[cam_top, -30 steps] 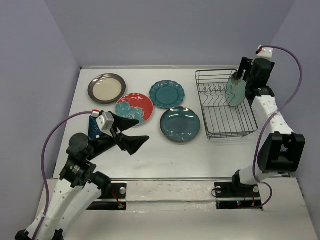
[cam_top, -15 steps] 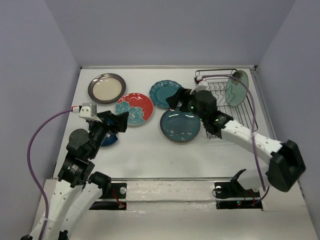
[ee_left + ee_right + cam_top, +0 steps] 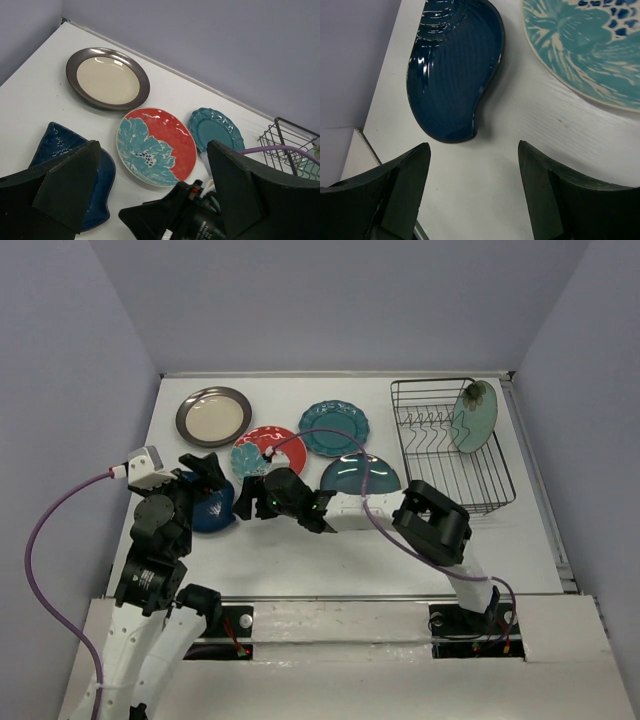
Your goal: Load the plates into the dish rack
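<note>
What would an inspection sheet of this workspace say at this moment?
Surface: white table, five plates on it.
Job's things: pale mint plate standing in the dish rack; cream plate, red floral plate, scalloped teal plate, glossy dark teal plate, dark blue plate outside it.
Clutter: nothing seen.
Grippers: left gripper open, empty; right gripper open, empty, near the dark blue plate.
Cables: left cable and right cable, purple, in loose loops.
Surroundings: lavender walls.

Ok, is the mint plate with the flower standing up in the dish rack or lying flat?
Standing on edge. The mint plate shows as a narrow tilted oval in the far right corner of the dish rack.
</note>
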Controlling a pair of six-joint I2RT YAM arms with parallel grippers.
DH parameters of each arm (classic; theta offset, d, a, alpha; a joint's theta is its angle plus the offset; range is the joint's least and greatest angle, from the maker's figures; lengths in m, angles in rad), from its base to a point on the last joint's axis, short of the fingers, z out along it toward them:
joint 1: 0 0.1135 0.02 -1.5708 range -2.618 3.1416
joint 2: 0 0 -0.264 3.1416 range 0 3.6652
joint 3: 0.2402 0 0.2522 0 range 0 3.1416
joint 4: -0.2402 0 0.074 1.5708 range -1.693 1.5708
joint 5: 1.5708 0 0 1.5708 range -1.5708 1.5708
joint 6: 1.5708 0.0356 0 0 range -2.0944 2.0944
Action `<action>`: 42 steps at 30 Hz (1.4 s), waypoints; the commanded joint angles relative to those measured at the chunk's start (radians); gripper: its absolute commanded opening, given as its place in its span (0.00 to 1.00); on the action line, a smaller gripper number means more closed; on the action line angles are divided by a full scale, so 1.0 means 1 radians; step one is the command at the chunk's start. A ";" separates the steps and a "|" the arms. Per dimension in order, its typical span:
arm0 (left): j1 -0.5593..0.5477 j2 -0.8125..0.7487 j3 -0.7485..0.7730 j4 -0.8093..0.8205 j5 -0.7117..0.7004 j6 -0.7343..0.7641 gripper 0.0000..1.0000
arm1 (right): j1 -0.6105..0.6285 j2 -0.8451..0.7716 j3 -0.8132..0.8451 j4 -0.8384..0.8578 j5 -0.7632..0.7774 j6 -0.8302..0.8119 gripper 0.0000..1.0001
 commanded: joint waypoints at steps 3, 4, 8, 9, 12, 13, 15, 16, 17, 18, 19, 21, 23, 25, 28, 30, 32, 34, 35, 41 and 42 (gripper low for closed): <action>0.002 0.007 0.048 0.037 -0.004 -0.025 0.99 | 0.014 0.162 0.194 0.048 0.011 0.061 0.75; 0.002 0.006 0.047 0.037 0.004 -0.024 0.99 | 0.014 0.183 0.211 0.044 0.011 0.068 0.74; -0.007 -0.007 0.047 0.043 0.021 -0.016 0.99 | 0.014 0.282 0.323 0.002 -0.016 0.091 0.66; -0.010 -0.011 0.045 0.045 0.027 -0.012 0.99 | 0.014 0.315 0.360 -0.004 -0.032 0.100 0.66; -0.018 -0.016 0.040 0.054 0.064 -0.004 0.99 | 0.014 0.366 0.404 -0.014 -0.041 0.122 0.62; -0.019 -0.017 0.040 0.054 0.067 -0.002 0.99 | 0.014 0.374 0.409 -0.013 -0.040 0.133 0.60; -0.024 -0.022 0.040 0.054 0.065 -0.001 0.99 | 0.023 0.387 0.408 -0.008 -0.009 0.137 0.54; -0.027 -0.027 0.040 0.054 0.067 0.001 0.99 | 0.023 0.400 0.408 0.001 -0.004 0.145 0.50; -0.028 -0.028 0.039 0.054 0.068 -0.001 0.99 | 0.023 0.407 0.411 -0.001 -0.003 0.150 0.47; -0.031 -0.030 0.039 0.054 0.073 -0.002 0.99 | 0.023 0.413 0.414 -0.001 -0.001 0.153 0.42; -0.034 -0.031 0.037 0.054 0.082 -0.004 0.99 | 0.023 0.424 0.415 -0.001 0.000 0.157 0.31; -0.039 -0.034 0.036 0.056 0.085 -0.004 0.98 | 0.023 0.430 0.414 0.002 0.002 0.174 0.21; -0.042 -0.040 0.037 0.054 0.078 0.001 0.98 | 0.023 0.412 0.360 0.031 0.019 0.185 0.07; -0.045 -0.048 0.039 0.052 0.073 0.001 0.98 | 0.035 0.381 0.311 0.099 0.036 0.179 0.07; -0.050 -0.050 0.040 0.052 0.078 0.004 0.98 | 0.058 0.306 0.260 0.131 0.060 0.119 0.07; -0.051 -0.056 0.040 0.052 0.075 0.007 0.98 | 0.070 0.213 0.210 0.139 0.109 0.041 0.07; -0.051 -0.060 0.042 0.051 0.073 0.011 0.98 | 0.080 0.097 0.152 0.154 0.172 0.006 0.07; -0.053 -0.065 0.046 0.049 0.078 0.013 0.98 | 0.080 0.015 0.072 0.136 0.236 -0.062 0.07; -0.054 -0.066 0.048 0.049 0.082 0.013 0.98 | 0.080 -0.029 0.041 0.128 0.272 -0.088 0.07; -0.065 -0.086 0.043 0.075 0.176 0.034 0.98 | -0.043 -0.436 -0.207 -0.001 0.554 -0.287 0.07; -0.068 -0.096 0.043 0.077 0.188 0.038 0.98 | -0.075 -0.491 -0.241 -0.045 0.566 -0.306 0.07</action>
